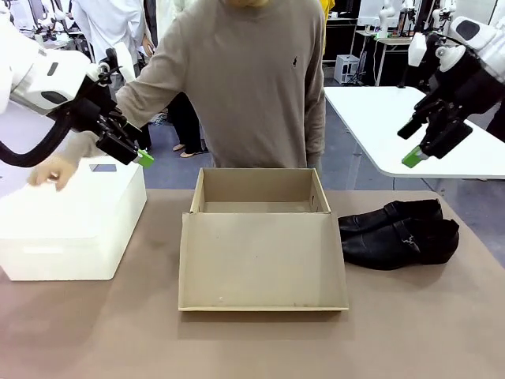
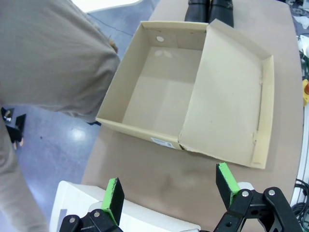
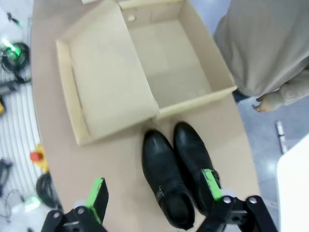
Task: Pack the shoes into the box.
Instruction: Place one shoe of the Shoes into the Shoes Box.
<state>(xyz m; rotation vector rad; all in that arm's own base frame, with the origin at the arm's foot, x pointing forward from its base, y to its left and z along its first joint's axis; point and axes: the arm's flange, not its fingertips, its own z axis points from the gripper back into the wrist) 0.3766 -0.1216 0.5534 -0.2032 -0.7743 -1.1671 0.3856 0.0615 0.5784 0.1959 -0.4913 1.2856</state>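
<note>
1. From the front, the robot's left hand (image 1: 136,155) hung released in the air, jaws apart and gripping nothing, over the corner of a white box (image 1: 71,229). A person (image 1: 237,79) stood across the worktop (image 1: 95,332) with one arm stretched to that white box, just behind the left hand. The box (image 1: 256,180) sat lower and well off to that hand's inner side, its lid (image 1: 260,260) folded down flat. The right hand (image 1: 422,150) was also released and empty. It hovered above the shoes (image 1: 398,233), which lay side by side just beside the box.

2. In the left wrist view, the left hand (image 2: 170,186) had its green pads spread wide with nothing between them. The box (image 2: 159,96) lay ahead of it and below, open, showing bare cardboard inside. The shoes (image 2: 210,9) lay beyond the box's far wall.

3. In the right wrist view, the right hand (image 3: 154,188) was open, with the shoes (image 3: 178,169) directly beneath it, toes pointing away. The box (image 3: 169,63) lay just past those toes.
</note>
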